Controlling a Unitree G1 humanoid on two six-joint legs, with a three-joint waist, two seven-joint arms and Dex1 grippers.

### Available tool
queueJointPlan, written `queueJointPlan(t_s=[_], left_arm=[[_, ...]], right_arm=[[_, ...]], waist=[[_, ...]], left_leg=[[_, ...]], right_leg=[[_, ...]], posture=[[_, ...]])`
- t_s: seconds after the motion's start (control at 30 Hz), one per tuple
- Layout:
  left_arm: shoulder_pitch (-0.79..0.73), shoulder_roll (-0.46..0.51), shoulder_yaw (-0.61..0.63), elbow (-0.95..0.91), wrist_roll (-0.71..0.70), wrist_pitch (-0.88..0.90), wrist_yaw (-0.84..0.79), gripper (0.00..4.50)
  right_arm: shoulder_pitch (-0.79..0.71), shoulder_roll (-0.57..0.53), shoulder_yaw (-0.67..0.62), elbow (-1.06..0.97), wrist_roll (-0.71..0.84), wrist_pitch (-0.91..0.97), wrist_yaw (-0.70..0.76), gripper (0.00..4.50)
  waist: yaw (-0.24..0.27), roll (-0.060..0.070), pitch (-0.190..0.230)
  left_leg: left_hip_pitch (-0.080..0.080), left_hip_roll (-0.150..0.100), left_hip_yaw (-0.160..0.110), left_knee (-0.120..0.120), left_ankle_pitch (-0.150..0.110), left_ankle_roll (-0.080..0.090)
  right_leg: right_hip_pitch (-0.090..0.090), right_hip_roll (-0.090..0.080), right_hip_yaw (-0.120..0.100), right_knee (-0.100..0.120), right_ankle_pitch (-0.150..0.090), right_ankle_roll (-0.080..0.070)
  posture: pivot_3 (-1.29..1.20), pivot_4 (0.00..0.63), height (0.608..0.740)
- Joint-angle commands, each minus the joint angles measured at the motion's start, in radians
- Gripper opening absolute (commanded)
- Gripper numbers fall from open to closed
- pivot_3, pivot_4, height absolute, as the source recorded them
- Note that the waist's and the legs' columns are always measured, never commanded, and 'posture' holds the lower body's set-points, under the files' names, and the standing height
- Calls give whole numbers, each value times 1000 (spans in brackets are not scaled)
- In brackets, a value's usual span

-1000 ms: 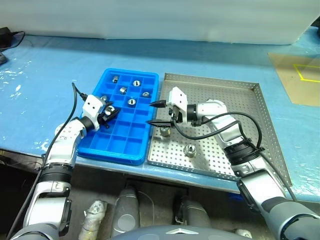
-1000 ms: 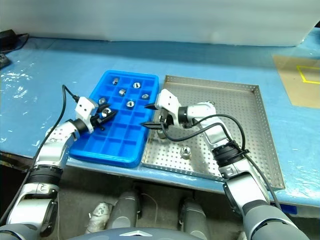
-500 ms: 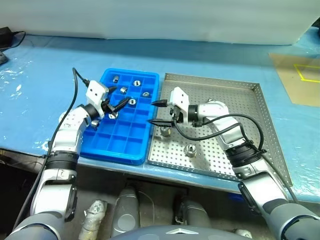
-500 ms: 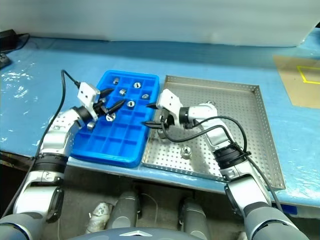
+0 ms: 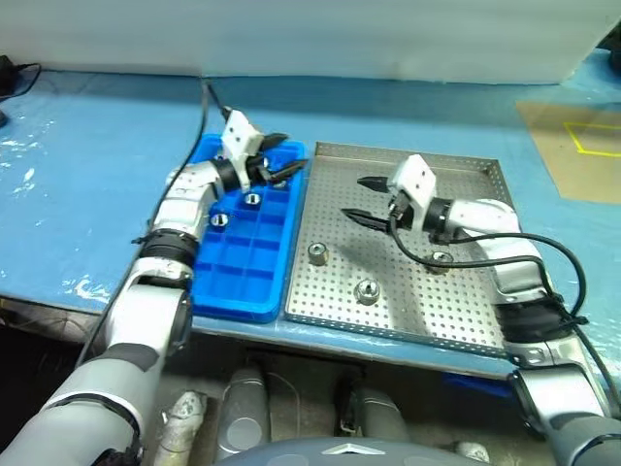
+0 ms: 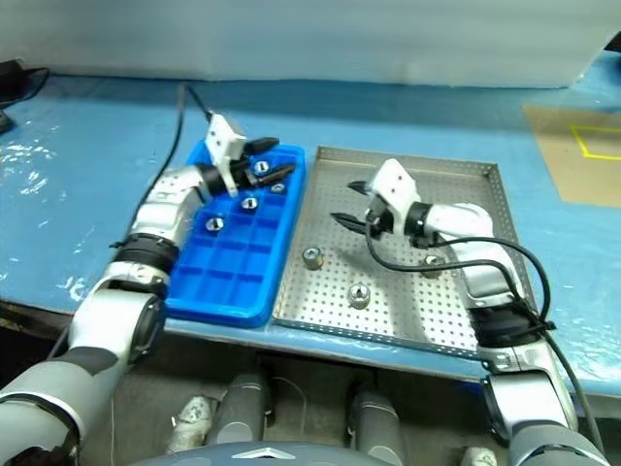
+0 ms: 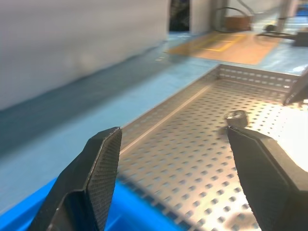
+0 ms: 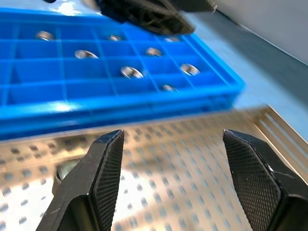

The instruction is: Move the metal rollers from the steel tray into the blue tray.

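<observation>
Both grippers empty, jaws wide; three metal rollers (image 5: 316, 253) left on steel tray (image 5: 485, 291).
I'd draw right gripper (image 5: 363, 199) back to the right, away from the 7 o'clock roller; left gripper (image 5: 279, 160) crosses blue tray toward steel tray.
</observation>
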Motion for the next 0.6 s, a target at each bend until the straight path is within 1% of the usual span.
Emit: queueJointPlan(t_s=[0.03,0.1,0.17,0.27,0.37,0.5,0.57,0.6], left_arm=[[-105,-81,-39,123,41,-67,-66,3675],[-125,-114,-57,166,59,-92,-128,3675],[-138,-136,-67,197,73,-113,-175,3675],[-154,-176,-74,242,92,-133,-196,3675],[-152,-226,-102,285,143,-178,-177,3675],[-165,-300,-94,336,172,-161,-92,3675],[-159,-311,-129,346,225,-208,-71,3675],[-159,-317,-128,347,228,-212,-80,3675]], right_arm=[[120,-60,-139,-198,32,95,-73,3344],[205,-75,-181,-293,42,148,-106,3344],[283,-82,-216,-382,53,200,-135,3344],[385,-75,-270,-503,78,276,-181,3344],[466,-67,-311,-591,84,329,-230,3344],[520,-52,-349,-665,107,377,-278,3344],[542,-58,-356,-692,105,395,-295,3344],[550,-58,-363,-705,111,404,-302,3344]], waist=[[-7,0,0],[-26,0,0],[-58,0,0],[-101,0,0],[-125,1,-1],[-146,1,-1],[-156,1,-1],[-165,1,-1]], left_leg=[[0,0,0,-1,0,0],[1,0,0,-1,-1,2],[3,-1,2,-1,-2,4],[5,0,3,-3,-4,7],[6,0,3,-2,-4,7],[7,-1,3,2,-5,9],[6,0,3,5,-7,11],[6,0,3,6,-7,12]], right_leg=[[0,0,0,0,0,0],[1,0,0,-1,0,0],[2,0,2,-3,0,0],[3,1,3,-4,0,0],[3,2,4,-5,-2,-4],[7,1,4,-8,-1,-2],[9,0,5,-8,-1,-1],[9,0,5,-9,-1,-1]], posture=[[-383,150,740],[-447,150,740],[-501,150,740],[-568,150,740],[-619,150,740],[-662,150,740],[-682,150,740],[-685,150,740]])
